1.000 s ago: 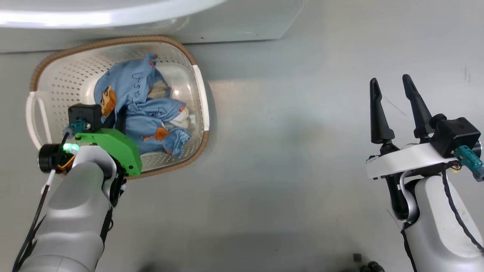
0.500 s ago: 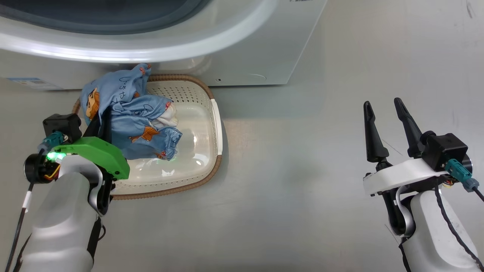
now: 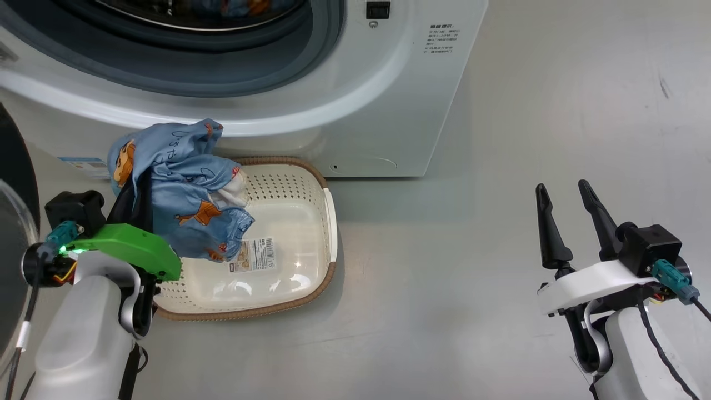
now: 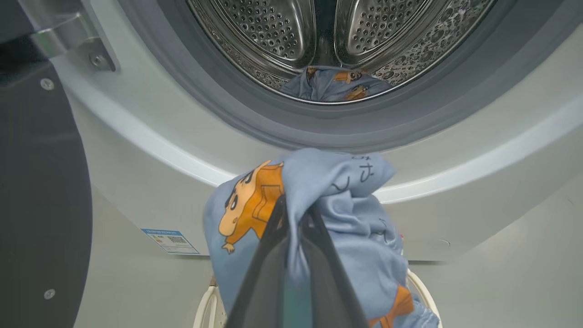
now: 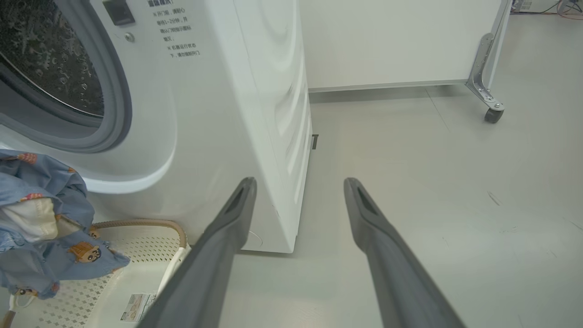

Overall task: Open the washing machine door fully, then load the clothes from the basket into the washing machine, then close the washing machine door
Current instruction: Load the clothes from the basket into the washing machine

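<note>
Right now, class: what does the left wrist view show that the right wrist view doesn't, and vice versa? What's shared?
Left wrist view, not right: the washing machine door, a garment in the drum, the left gripper shut on the clothes. Right wrist view, not left: the open right gripper, a castor, a printed label. Both: washing machine, clothes, basket.
</note>
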### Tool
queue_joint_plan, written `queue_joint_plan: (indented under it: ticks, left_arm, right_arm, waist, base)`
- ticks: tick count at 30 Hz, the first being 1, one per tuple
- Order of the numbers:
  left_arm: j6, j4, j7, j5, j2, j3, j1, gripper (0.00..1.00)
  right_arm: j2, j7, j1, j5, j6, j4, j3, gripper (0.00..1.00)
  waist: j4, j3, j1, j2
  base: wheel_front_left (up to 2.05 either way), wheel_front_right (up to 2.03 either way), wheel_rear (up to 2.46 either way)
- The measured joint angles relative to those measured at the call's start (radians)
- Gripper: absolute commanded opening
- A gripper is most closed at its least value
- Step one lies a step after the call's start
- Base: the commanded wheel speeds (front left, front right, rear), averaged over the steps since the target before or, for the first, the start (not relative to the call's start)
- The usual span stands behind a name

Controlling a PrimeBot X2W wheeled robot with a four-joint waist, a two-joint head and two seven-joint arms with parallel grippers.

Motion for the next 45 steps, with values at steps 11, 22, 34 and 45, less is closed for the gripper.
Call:
queue_joint_plan:
  ticks: [11,22,34,45]
  left_arm:
    - [0.015,-0.185,0.0,0.067,0.002,0.036,0.073,0.0]
    - [0.033,-0.308,-0.003,0.119,0.01,0.068,0.165,0.0]
    - [0.05,-0.399,-0.003,0.164,0.033,0.101,0.307,0.0]
    - [0.055,-0.463,-0.003,0.18,0.031,0.128,0.394,0.0]
  right_arm:
    - [0.011,0.0,0.04,0.012,0.011,0.02,0.002,1.0]
    - [0.022,0.0,0.077,0.02,0.015,0.036,0.01,1.0]
    - [0.026,0.0,0.099,0.021,0.02,0.037,0.021,1.0]
    - [0.028,0.0,0.127,0.021,0.024,0.033,0.022,1.0]
  waist:
    - [0.015,-0.109,0.0,0.0]
    - [0.027,-0.171,0.0,0.0]
    - [0.013,-0.231,0.0,0.0]
    - [-0.011,-0.279,0.0,0.0]
  base:
    - [0.0,0.0,0.0]
    - [0.0,0.0,0.0]
    - [0.0,0.0,0.0]
    - [0.0,0.0,0.0]
